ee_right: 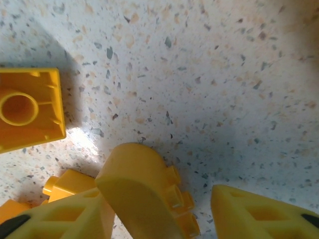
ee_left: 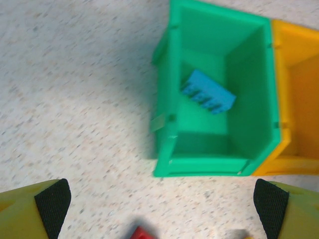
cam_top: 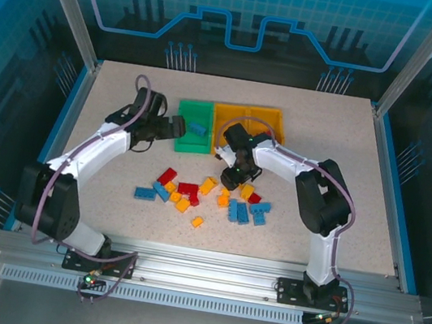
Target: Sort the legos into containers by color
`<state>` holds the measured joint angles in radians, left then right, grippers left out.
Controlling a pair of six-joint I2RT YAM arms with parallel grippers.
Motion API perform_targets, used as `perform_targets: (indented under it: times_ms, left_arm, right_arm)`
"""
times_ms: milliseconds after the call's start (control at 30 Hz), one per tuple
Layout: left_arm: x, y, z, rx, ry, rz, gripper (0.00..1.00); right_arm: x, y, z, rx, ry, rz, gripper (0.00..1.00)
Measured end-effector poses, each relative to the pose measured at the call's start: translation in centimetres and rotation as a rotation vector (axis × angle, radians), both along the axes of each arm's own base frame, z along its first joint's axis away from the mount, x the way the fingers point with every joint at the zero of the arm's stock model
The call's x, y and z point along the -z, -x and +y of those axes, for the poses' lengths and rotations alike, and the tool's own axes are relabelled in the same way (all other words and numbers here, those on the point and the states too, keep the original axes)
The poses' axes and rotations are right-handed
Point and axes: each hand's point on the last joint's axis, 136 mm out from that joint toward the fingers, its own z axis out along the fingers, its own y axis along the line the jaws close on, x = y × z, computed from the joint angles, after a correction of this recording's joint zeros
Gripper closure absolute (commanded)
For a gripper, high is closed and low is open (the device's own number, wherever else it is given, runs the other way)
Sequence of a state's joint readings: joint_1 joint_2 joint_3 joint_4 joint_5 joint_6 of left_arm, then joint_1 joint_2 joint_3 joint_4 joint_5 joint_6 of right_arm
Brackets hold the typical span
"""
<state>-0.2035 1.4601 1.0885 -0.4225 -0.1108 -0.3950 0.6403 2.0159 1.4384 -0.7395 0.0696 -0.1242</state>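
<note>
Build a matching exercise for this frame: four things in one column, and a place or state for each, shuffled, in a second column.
Things:
1. blue brick
2. left gripper
3. right gripper
4. square yellow brick

Places or states:
A. lying on the table, hollow side up
B. open wide, holding nothing
C. inside the green bin
D. straddling a rounded yellow brick, with a gap left on one side

Pairs: 1-C, 2-B, 3-D, 4-A
</note>
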Motion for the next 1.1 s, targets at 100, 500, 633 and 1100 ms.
perform_targets:
  times_ms: [100,500,633,1100]
  left_arm:
    - [1.0,1.5,1.3,-0.034,0.002,0.025,0.01]
    - [4.0,4.7,2.7,-0.113,0.000,0.119,0.01]
    - [5.9,6.2,3.1,-0.165,0.018,0.179,0.01]
    - [8.8,9.1,1.6,-0.164,0.034,0.277,0.04]
  right_arm:
    - [0.3,0.2,-0.1,-0.014,0.007,0.008,0.67]
    - [-4.3,-3.7,1.6,0.085,-0.090,-0.094,0.80]
    - [-8.4,-7.5,1.7,0.219,-0.173,-0.171,0.80]
    - [-6.9,-15.5,0.9,0.575,-0.191,-0.131,0.66]
